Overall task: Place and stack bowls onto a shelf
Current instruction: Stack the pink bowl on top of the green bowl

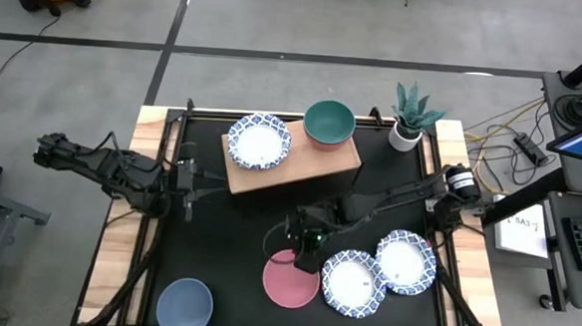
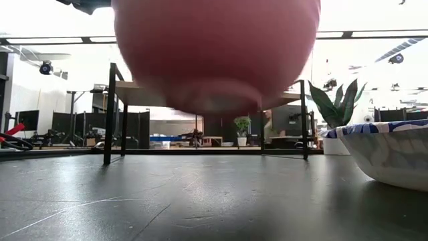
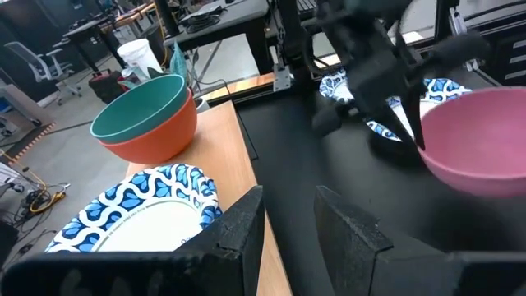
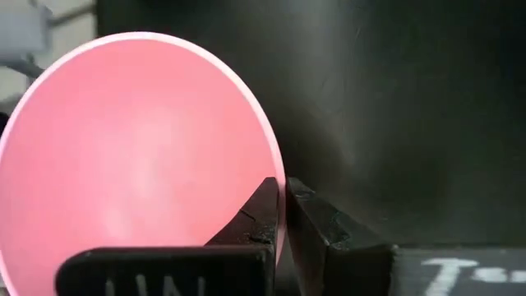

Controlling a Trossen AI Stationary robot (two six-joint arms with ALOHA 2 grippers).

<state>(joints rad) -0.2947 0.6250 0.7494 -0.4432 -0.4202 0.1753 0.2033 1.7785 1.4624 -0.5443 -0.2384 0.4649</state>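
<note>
The plain pink round bowl (image 1: 290,282), lower centre of the high view, is pinched by its rim in the right hand (image 4: 283,215); the low view and the left wrist view show it lifted clear of the black desk (image 2: 200,201). The left hand (image 3: 289,215) is held open beside the light wooden shelf (image 1: 301,165).

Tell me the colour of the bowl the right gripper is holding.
Pink. The right gripper pinches the pink bowl by its rim; the right wrist view shows it best.

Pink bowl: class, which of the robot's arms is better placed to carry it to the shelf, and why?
Right. The right gripper already has its jaws shut on the pink bowl rim and holds it off the table. The left gripper waits open by the shelf.
</note>
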